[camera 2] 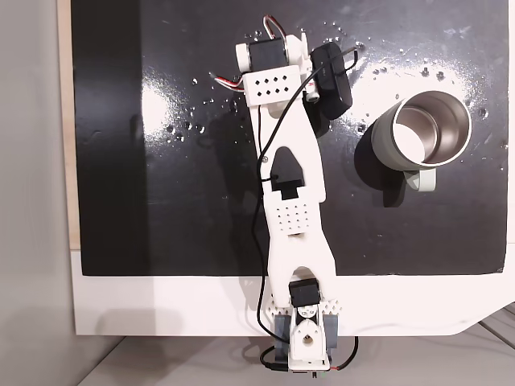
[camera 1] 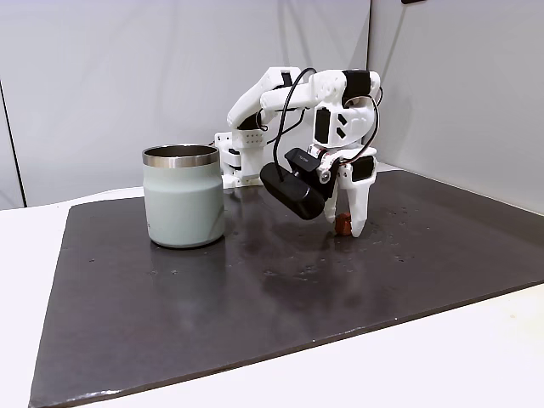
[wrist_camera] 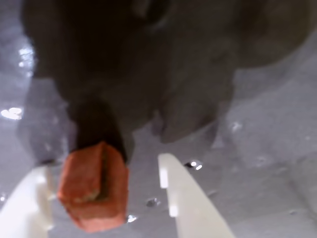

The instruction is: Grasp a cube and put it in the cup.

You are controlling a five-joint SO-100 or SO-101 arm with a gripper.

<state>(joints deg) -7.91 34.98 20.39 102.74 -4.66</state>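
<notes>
- Wrist view: the cube (wrist_camera: 93, 187) lies on the dark mat (wrist_camera: 267, 148) between the spread white fingers (wrist_camera: 185, 198), nearest the left one; whether it touches is unclear. No writing legible.
- A fixed view: the gripper (camera 1: 348, 228) points down at the mat, straddling the cube (camera 1: 342, 224). The cup (camera 1: 184, 196) stands well apart to the left.
- Another fixed view: the arm (camera 2: 288, 153) reaches across the mat; the cup (camera 2: 426, 133), with a handle, stands to its right.

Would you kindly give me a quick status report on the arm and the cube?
Hand open, down at the mat, fingers straddling the cube. Cube not yet gripped or lifted. Cup upright, standing apart to the left in a fixed view. Mat between them bare.
</notes>
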